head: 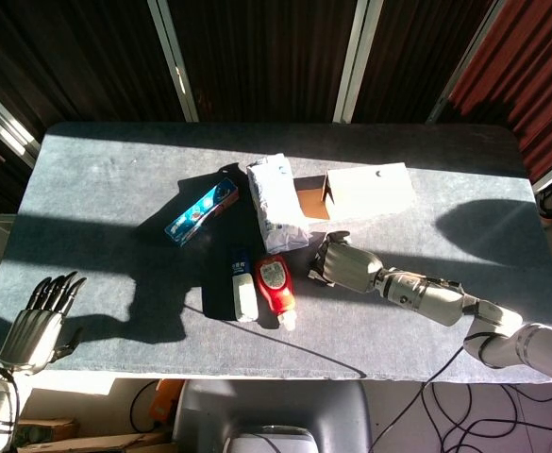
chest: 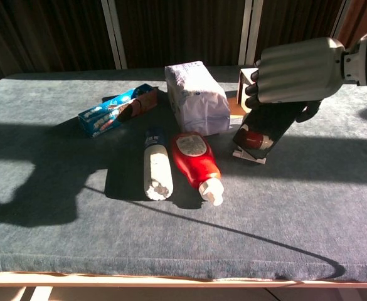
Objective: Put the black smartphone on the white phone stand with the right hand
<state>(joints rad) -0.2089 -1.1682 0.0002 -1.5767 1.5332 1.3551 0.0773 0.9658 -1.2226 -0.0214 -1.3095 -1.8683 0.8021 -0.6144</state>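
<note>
My right hand [chest: 294,70] [head: 347,263] grips the top of the black smartphone [chest: 261,129], which leans tilted with its glossy face toward the chest camera. The phone's lower edge sits down on the white phone stand [chest: 249,154], of which only the base shows beneath the phone. In the head view the hand hides most of both phone and stand. My left hand [head: 41,319] hangs off the table's near left corner, fingers apart, holding nothing.
Left of the stand lie a red bottle [chest: 196,157] and a white bottle [chest: 156,165]. Behind them sit a white wrapped pack [chest: 196,97], a blue box [chest: 117,111] and an open cardboard box [head: 362,192].
</note>
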